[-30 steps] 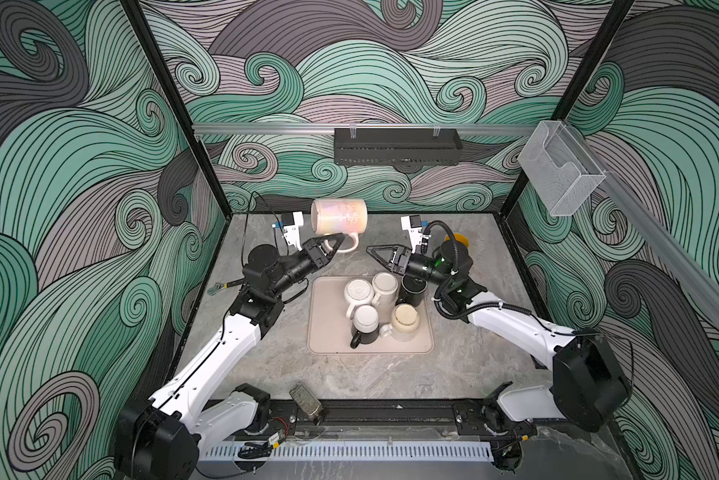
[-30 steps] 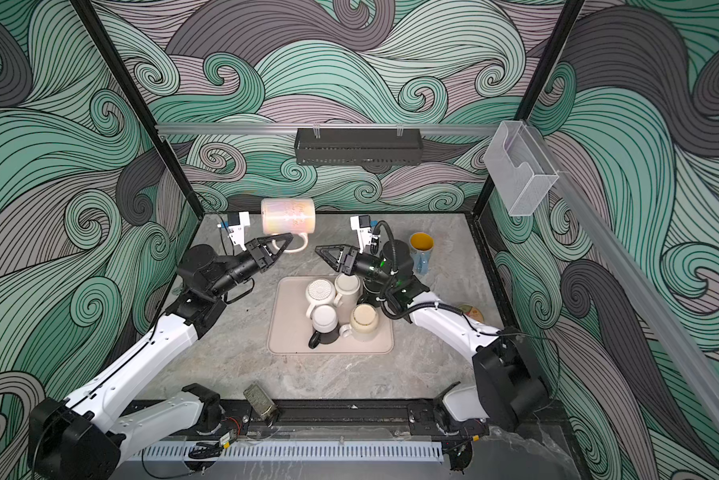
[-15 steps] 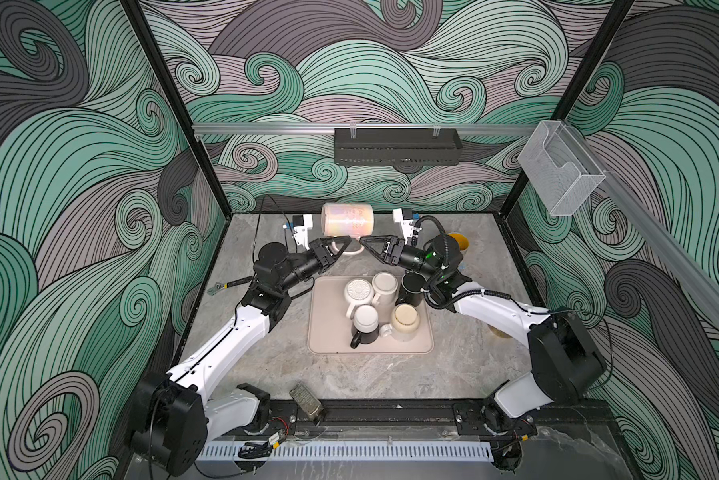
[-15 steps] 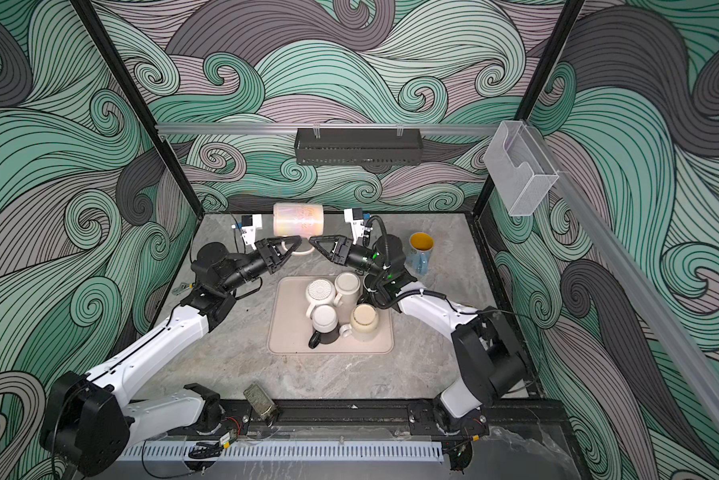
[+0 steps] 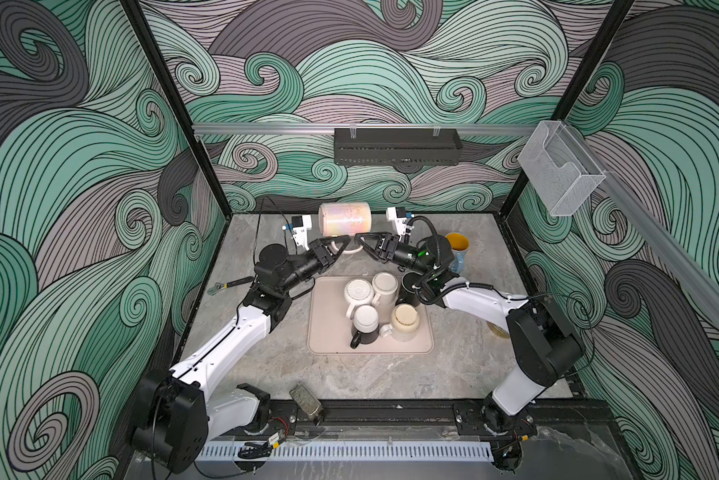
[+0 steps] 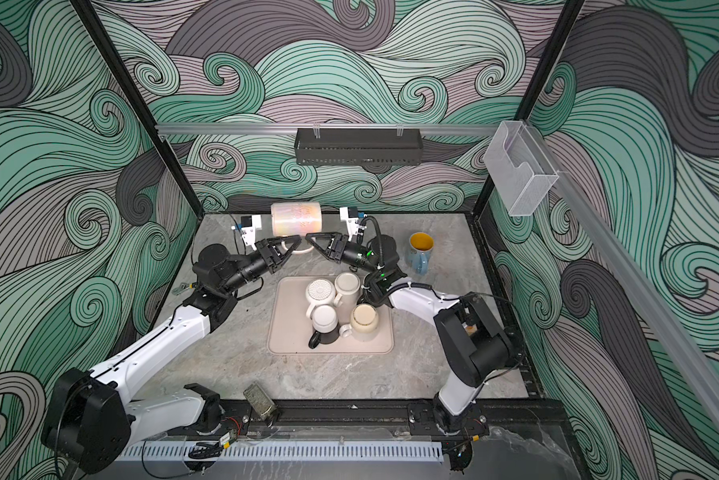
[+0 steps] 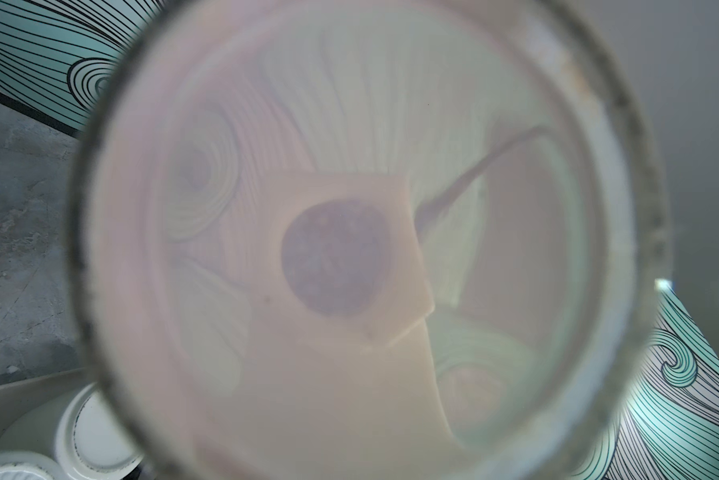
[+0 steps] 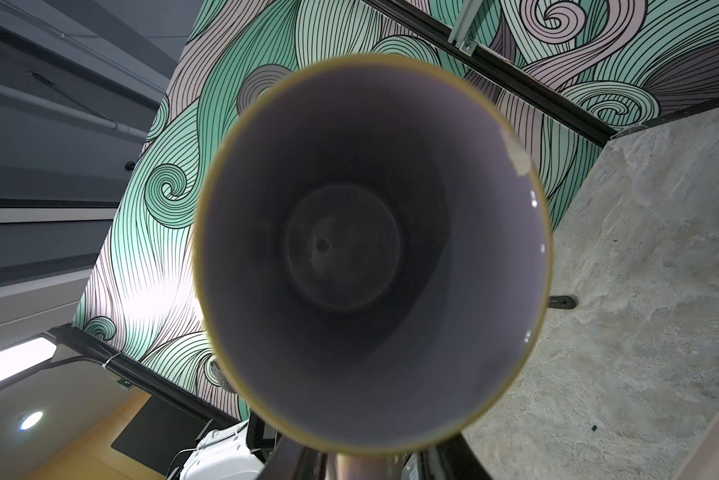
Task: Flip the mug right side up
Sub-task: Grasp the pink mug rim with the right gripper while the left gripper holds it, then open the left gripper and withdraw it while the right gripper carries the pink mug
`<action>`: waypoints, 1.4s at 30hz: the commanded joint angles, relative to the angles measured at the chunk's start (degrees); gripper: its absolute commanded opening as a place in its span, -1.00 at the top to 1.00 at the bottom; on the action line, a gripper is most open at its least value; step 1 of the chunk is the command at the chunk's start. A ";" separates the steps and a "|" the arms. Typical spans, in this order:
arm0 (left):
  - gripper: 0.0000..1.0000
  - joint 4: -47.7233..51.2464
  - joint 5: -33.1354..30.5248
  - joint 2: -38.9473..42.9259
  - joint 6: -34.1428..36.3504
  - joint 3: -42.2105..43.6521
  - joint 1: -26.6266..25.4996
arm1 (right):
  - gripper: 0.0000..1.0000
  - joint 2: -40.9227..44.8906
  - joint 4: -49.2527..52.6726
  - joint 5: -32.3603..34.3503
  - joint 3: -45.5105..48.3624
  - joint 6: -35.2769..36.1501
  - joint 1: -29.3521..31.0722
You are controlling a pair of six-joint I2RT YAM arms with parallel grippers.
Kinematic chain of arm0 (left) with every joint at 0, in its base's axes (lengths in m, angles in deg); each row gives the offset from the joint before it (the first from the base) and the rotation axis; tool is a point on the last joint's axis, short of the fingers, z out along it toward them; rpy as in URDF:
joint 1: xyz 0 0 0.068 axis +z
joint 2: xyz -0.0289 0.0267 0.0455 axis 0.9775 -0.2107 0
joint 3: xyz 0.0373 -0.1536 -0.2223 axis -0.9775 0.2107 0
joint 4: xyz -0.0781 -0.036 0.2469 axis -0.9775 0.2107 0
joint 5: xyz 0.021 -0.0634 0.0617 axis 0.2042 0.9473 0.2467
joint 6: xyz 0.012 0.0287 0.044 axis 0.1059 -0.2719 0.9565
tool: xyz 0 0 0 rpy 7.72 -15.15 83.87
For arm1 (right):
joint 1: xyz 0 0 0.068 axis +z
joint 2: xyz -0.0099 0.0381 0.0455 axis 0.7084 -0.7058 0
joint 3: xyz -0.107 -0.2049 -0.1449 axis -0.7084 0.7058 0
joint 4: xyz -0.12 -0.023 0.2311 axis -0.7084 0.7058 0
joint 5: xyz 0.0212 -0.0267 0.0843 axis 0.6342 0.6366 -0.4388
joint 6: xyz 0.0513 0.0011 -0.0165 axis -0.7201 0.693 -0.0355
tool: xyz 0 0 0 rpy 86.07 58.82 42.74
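Mug [image 5: 344, 218] aloft on its side above the back of the table [image 5: 266, 357], mouth turned toward the right arm, handle [image 5: 352, 250] hanging down. The left gripper [image 5: 342, 242] was closed tight on the handle and carried the mug. The right gripper [image 5: 365, 242] faced it from the opposite side, tips just beside those of the left. In the right wrist view its fingers [image 8: 295, 461] flanked what appeared to be the handle, beneath the mug's open mouth; whether they pinched it could not be told. The mug's base filled the left wrist view. Below lay a tray [image 5: 328, 336] with several cups [image 5: 365, 320]; a blue cup [image 5: 456, 249] stood upright beside the right arm
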 commanded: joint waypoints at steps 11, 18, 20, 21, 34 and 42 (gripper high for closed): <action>1.00 -6.22 3.00 -0.19 3.09 -2.22 -2.42 | 0.37 -1.68 -3.68 1.50 -4.27 -2.46 1.03; 1.00 -5.74 3.80 -1.50 3.07 -2.91 -2.68 | 0.41 -3.12 -3.05 0.06 -6.27 -2.91 1.66; 1.00 -5.43 3.71 -1.58 3.33 -2.87 -2.74 | 0.44 -3.47 -2.48 -0.33 -6.67 -2.81 1.89; 1.00 -5.21 3.78 -1.56 3.49 -2.94 -2.70 | 0.47 -3.70 -2.13 -0.70 -6.97 -2.81 1.94; 0.69 8.62 1.43 0.45 10.23 -4.60 -2.70 | 1.00 -3.89 -1.40 -0.42 -6.76 -2.32 1.76; -0.85 36.51 -12.86 9.68 22.48 -4.83 -2.69 | 1.00 -3.44 -0.51 0.81 -7.37 -0.95 0.51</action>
